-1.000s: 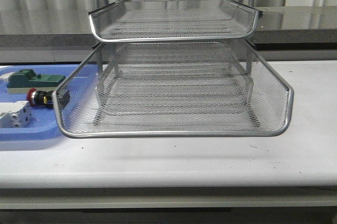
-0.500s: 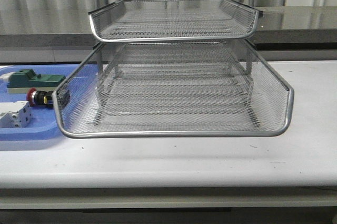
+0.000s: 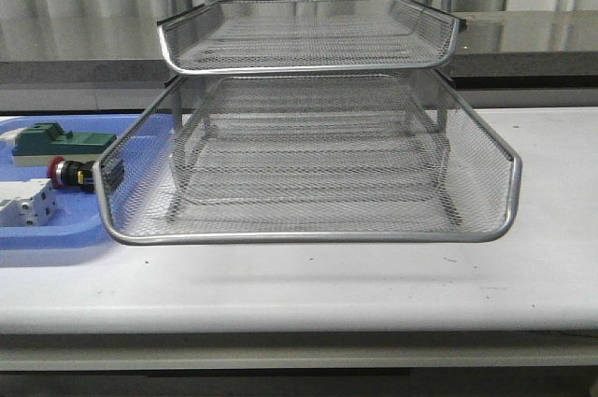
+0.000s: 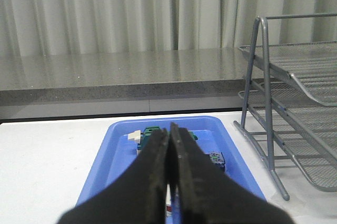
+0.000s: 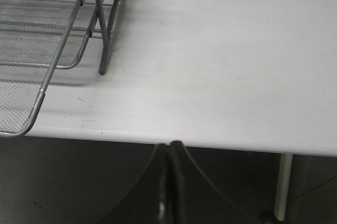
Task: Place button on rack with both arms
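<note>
A: The rack [image 3: 308, 145] is silver mesh with shiny chrome rims; the tray [image 3: 56, 233] at lower left is flat blue.

B: The button [image 3: 67, 172] has a red cap, the block [image 3: 56, 142] is green, the terminal block [image 3: 26, 204] white, the surface [image 3: 374, 285] plain pale grey.

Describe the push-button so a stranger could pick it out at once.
Find the blue tray left of the wire-mesh rack. The button lies on its side at the tray's middle, against the rack's corner. Its red round cap sets it apart from the green block behind and the white terminal block in front.
</note>
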`<state>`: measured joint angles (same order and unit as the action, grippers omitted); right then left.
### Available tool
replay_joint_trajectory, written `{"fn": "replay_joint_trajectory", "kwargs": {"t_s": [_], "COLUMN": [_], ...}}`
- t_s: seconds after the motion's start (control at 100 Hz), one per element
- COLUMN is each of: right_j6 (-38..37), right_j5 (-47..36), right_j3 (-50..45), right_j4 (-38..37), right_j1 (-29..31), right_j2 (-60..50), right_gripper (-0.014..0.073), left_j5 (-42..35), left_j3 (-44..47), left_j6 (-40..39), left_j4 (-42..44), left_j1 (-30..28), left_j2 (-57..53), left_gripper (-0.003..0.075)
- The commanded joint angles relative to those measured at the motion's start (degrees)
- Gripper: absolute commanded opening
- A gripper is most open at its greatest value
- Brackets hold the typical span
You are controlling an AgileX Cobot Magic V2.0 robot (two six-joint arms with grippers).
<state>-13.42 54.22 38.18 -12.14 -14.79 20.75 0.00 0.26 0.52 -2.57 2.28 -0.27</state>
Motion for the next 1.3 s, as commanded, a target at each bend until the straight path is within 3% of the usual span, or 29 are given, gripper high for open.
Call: {"fn": "replay_joint_trajectory", "kwargs": {"t_s": [0.0, 0.54, 0.74, 0.95, 1.29], "right_j6": [-0.1, -0.1, -0.1, -0.1, -0.1], "right_j5": [-3.9, -3.9, -3.9, -3.9, -3.9], "right_j3": [1.9, 1.9, 1.9, 1.9, 1.9], "right_j4": [-1.3, -1.3, -1.3, -1.3, -1.3], "right_j1": [0.1, 0.1, 0.1, 0.1, 0.1], "right_j2": [0.2, 0.2, 0.2, 0.2, 0.2], "right_gripper": [-0.0068, -0.0068, -0.0068, -0.0068, -0.0068], "left_j5": [-4.3, -7.8, -0.8, 6.8, 22.4], "left_j3": [1.9, 0.8, -5.8, -17.2, -39.8], "left_j6": [-0.5, -0.5, -0.5, -0.5, -0.1], "left_j4": [-0.4, -0.7, -8.4, -9.0, -6.4], "left_j1": [0.0, 0.0, 0.0, 0.0, 0.0], "left_j2": [-1.7, -1.7, 1.8, 14.6, 46.0], "left_gripper": [-0.002, -0.002, -0.002, -0.002, -0.002]}}
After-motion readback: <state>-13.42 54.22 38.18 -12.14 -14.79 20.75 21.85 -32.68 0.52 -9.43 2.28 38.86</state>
